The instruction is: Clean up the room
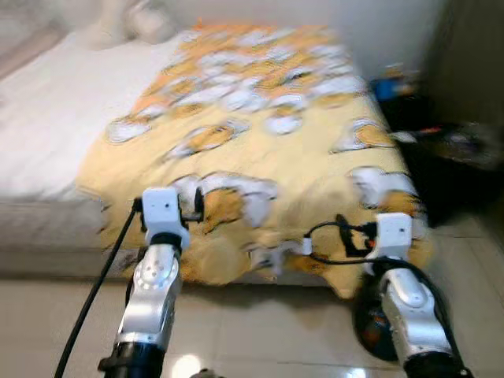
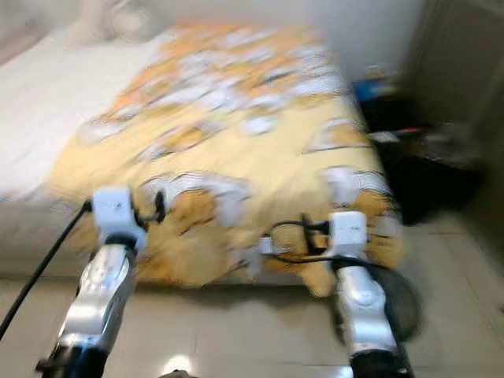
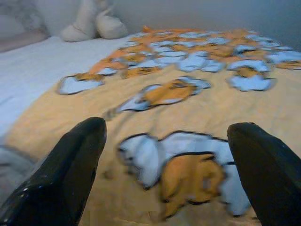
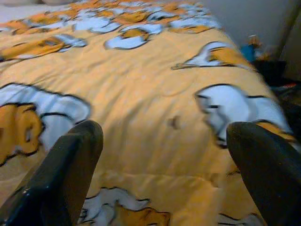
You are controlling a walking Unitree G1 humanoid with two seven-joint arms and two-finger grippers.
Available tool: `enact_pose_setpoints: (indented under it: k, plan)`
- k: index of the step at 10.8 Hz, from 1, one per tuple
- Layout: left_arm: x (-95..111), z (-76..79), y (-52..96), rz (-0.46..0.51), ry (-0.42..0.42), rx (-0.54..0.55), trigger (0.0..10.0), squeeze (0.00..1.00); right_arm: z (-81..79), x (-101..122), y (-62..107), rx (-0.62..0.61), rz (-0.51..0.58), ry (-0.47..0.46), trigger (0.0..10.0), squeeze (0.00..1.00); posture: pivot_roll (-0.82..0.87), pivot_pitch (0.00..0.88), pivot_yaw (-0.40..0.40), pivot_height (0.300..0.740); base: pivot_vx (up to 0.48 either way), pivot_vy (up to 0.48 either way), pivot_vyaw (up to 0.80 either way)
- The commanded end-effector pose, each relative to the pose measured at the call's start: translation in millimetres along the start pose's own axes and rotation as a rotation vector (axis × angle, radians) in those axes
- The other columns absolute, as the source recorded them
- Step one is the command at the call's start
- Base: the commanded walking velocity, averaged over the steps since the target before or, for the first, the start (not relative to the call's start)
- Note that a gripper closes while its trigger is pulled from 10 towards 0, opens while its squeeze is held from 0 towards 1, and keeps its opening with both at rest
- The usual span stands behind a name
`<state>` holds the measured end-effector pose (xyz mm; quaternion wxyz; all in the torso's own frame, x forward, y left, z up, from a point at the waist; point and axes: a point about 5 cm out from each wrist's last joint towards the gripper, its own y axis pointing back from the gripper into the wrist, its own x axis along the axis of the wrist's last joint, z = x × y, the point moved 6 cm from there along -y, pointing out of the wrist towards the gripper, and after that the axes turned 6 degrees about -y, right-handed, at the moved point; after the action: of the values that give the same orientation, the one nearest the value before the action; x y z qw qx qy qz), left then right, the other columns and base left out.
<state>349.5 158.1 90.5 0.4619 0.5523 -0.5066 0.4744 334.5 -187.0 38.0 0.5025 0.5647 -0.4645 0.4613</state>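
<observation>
A bed (image 1: 47, 118) with a white sheet was seen ahead, and a yellow blanket (image 1: 299, 157) printed with orange and white cartoon figures was spread over its right half, its front edge hanging over the foot of the bed toward the pale tiled floor (image 1: 260, 331). Both head views were blurred. The left end effector (image 3: 167, 160) was held out at the blanket's near edge, its two black fingers (image 3: 61, 174) spread wide apart with nothing between them, and a printed figure on the cloth was framed in the gap. The right end effector (image 4: 164, 165) was likewise pointed at the blanket near its right front corner, its fingers (image 4: 66, 174) set well apart and nothing gripped. A pale stuffed toy (image 3: 94, 23) was noted at the far end of the bed against the wall. Dark furniture (image 1: 457, 157) with small blurred items on it was made out just right of the bed. A dark round object (image 1: 378, 323) was spotted on the floor beside the right arm, too blurred to be identified.
</observation>
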Motion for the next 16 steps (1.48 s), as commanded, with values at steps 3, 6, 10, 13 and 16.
enact_pose_setpoints:
  k: [3, 6, 10, 13, 16]
  plan:
    - [-15.9, -10.3, 5.8, -0.036, 0.003, -0.021, 10.0, 0.0, -19.7, 7.2, -3.9, 0.06, 0.032, -0.038, 10.0, 0.02, -0.09, 0.0, 0.055, 0.731, 0.0, 0.48, 0.59]
    - [-23.4, -13.7, 8.5, -0.051, 0.013, -0.013, 10.0, 0.0, -16.4, 3.0, -2.3, 0.07, 0.013, -0.034, 10.0, 0.04, -0.08, 0.0, 0.04, 0.731, 0.0, 0.48, 0.59]
    - [-27.0, -20.1, 8.2, -0.067, 0.014, 0.039, 10.0, 0.0, -20.2, 3.0, -7.5, 0.096, 0.001, -0.032, 10.0, 0.05, -0.07, 0.0, 0.034, 0.731, 0.0, 0.48, 0.58]
    - [-34.1, -11.1, 10.2, -0.093, -0.048, 0.013, 10.0, 0.0, -24.7, -1.1, -7.4, 0.121, -0.014, -0.032, 10.0, 0.07, -0.06, 0.0, 0.028, 0.731, 0.0, 0.134, 0.58]
    - [-32.5, -0.5, 11.1, -0.113, -0.012, -0.012, 10.0, 0.0, -25.8, -5.6, -6.9, 0.144, -0.033, -0.031, 10.0, 0.09, -0.06, 0.0, 0.024, 0.731, 0.0, 0.0, 0.57]
